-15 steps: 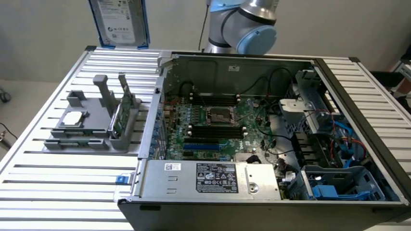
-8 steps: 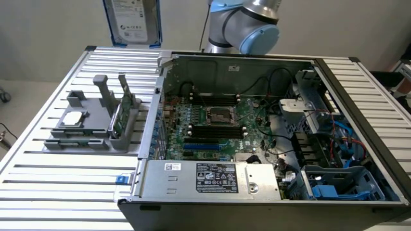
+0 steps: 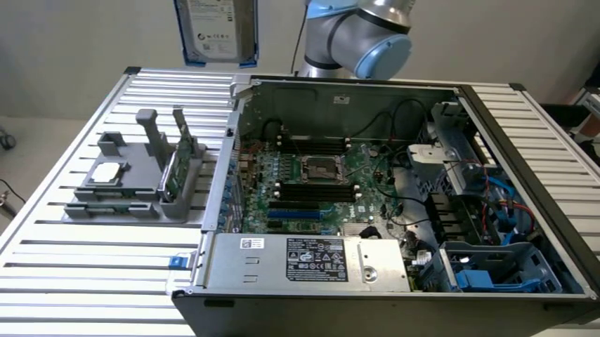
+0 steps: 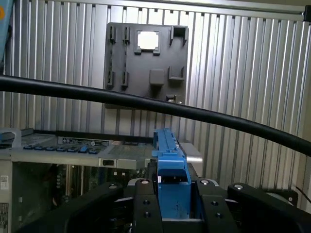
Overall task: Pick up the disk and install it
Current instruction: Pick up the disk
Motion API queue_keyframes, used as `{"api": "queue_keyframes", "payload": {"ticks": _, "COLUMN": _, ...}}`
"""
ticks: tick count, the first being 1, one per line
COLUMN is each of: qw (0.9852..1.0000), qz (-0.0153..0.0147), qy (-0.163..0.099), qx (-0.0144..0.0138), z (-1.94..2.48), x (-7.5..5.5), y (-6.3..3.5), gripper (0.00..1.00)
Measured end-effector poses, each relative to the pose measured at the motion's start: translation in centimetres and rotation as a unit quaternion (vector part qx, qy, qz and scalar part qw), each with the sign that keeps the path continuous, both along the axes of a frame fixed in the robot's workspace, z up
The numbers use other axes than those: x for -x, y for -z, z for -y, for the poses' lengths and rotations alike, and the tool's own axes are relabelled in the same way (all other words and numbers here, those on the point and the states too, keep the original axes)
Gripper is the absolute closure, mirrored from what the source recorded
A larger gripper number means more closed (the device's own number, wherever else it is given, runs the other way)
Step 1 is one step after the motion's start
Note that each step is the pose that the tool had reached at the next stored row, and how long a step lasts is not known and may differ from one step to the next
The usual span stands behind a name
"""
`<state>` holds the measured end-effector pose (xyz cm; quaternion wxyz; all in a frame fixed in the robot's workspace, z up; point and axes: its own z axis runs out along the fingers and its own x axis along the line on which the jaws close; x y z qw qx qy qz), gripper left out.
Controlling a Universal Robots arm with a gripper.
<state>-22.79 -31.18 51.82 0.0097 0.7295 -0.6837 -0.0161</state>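
The disk [image 3: 216, 29], a silver-grey drive with a white label in a blue carrier, hangs upright in the air above the far edge of the slatted table, towards the exterior view's left of the arm's elbow [image 3: 361, 35]. In the wrist view my gripper [image 4: 172, 211] is shut on the disk [image 4: 167, 150], whose blue carrier edge sticks out between the black fingers [image 4: 146, 208]. Below lies the open computer case [image 3: 375, 196], with a blue-lined drive bay [image 3: 487, 270] at its near corner on the exterior view's right.
A grey fixture tray [image 3: 131, 186] on the slatted table [image 3: 75, 281] holds a small silver chip [image 3: 108, 172] and an upright green card [image 3: 178, 165]. A black cable [image 4: 146, 103] crosses the wrist view. The case's power supply [image 3: 310, 261] lies along its near side.
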Motion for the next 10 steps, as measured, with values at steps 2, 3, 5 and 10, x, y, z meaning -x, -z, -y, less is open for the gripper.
{"api": "queue_keyframes", "payload": {"ticks": 2, "qw": 1.0000, "qz": -0.0004, "qy": 0.000, "qx": 0.0000, "z": 0.32, "x": -0.9, "y": -0.30, "gripper": 0.67}}
{"api": "queue_keyframes", "payload": {"ticks": 3, "qw": 1.0000, "qz": -0.0005, "qy": 0.000, "qx": 0.0000, "z": 0.49, "x": -1.4, "y": -0.43, "gripper": 0.67}}
{"api": "queue_keyframes", "payload": {"ticks": 5, "qw": 1.0000, "qz": -0.0009, "qy": 0.000, "qx": 0.0000, "z": 0.85, "x": -2.2, "y": -0.67, "gripper": 0.67}}
{"api": "queue_keyframes", "payload": {"ticks": 10, "qw": 1.0000, "qz": -0.0022, "qy": 0.000, "qx": 0.0001, "z": 1.86, "x": -3.9, "y": -1.10, "gripper": 0.67}}
